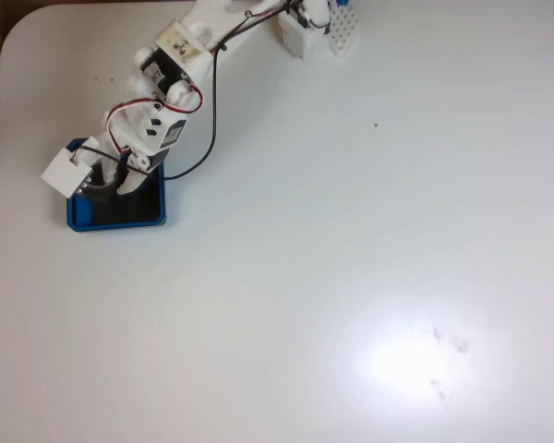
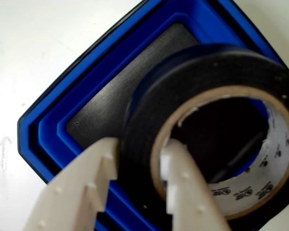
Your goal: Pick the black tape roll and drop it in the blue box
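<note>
While the arm (image 1: 171, 83) reaches over the blue box (image 2: 86, 91), its end effector (image 2: 137, 159) pinches the black tape roll (image 2: 144, 110).

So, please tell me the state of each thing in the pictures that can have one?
black tape roll: pinched through its wall, held above the box, not released.
gripper: shut on the roll, one finger outside, one inside the core.
blue box: flat on the table, floor bare where visible.

Tape roll hanging above the blue box

The black roll (image 2: 207, 130), pale core showing, is hovering tilted over the box's (image 2: 86, 115) black floor.
</note>
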### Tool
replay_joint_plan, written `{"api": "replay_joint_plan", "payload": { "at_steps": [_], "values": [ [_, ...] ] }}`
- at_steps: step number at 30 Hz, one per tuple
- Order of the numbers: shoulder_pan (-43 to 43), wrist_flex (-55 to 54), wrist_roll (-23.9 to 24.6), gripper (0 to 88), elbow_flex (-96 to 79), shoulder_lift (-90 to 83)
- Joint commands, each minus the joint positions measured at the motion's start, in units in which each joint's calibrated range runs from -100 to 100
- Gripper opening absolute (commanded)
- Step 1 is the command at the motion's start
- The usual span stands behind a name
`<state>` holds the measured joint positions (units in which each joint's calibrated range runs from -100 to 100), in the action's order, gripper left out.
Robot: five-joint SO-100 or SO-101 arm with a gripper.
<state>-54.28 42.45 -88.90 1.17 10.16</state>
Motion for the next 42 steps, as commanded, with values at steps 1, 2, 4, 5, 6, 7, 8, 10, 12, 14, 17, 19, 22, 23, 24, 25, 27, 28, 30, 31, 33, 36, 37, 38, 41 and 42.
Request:
{"api": "replay_joint_plan", "payload": {
  "at_steps": [1, 2, 4, 5, 6, 7, 8, 10, 12, 14, 17, 19, 22, 23, 24, 25, 27, 28, 30, 31, 33, 36, 37, 38, 41, 42],
  "values": [
    [-0.58, -1.44, 0.29, 2.0, 3.96, 0.21],
    [-0.97, -1.44, 0.29, 2.0, 3.96, 0.54],
    [-1.66, -1.44, 0.29, 2.0, 3.87, 1.04],
    [-1.95, -1.44, 0.29, 2.0, 3.87, 1.38],
    [-2.14, -1.44, 0.29, 2.0, 3.78, 1.54],
    [-2.24, -1.44, 0.29, 2.0, 3.6, 1.54],
    [-2.24, -1.28, 0.02, 2.0, 3.51, 1.54],
    [-2.24, -0.78, -0.41, 2.1, 3.42, 1.54],
    [-2.24, -0.61, -0.41, 2.1, 3.33, 1.54],
    [-2.05, -0.61, -0.41, 2.1, 3.33, 1.29],
    [-1.85, -0.61, -0.41, 2.1, 3.33, 1.38],
    [-1.66, -0.53, -0.5, 2.2, 3.24, 1.46],
    [-1.66, -0.53, -0.06, 2.7, 3.24, 1.54],
    [-1.66, -0.53, 0.11, 2.7, 3.24, 1.54],
    [-1.66, -0.53, 0.2, 2.7, 3.24, 1.54],
    [-1.66, -0.53, 0.2, 2.8, 3.24, 1.54],
    [-1.56, -0.53, 0.2, 2.8, 3.24, 1.54],
    [-1.56, -0.53, 0.2, 2.8, 3.24, 1.54],
    [-1.56, -0.53, 0.2, 2.8, 3.24, 1.54],
    [-1.56, -0.53, 0.2, 2.9, 3.24, 1.54],
    [-1.56, -0.53, 0.29, 4.0, 3.24, 1.54],
    [-1.56, -0.53, 0.29, 8.5, 3.24, 1.54],
    [-1.56, -0.53, 0.29, 10.0, 3.15, 1.54],
    [-1.56, -0.53, 0.2, 11.4, 3.15, 1.54],
    [-1.66, -0.53, 0.2, 12.5, 3.15, 1.54],
    [-1.66, -0.53, -0.06, 12.6, 3.15, 1.54]
  ]
}}
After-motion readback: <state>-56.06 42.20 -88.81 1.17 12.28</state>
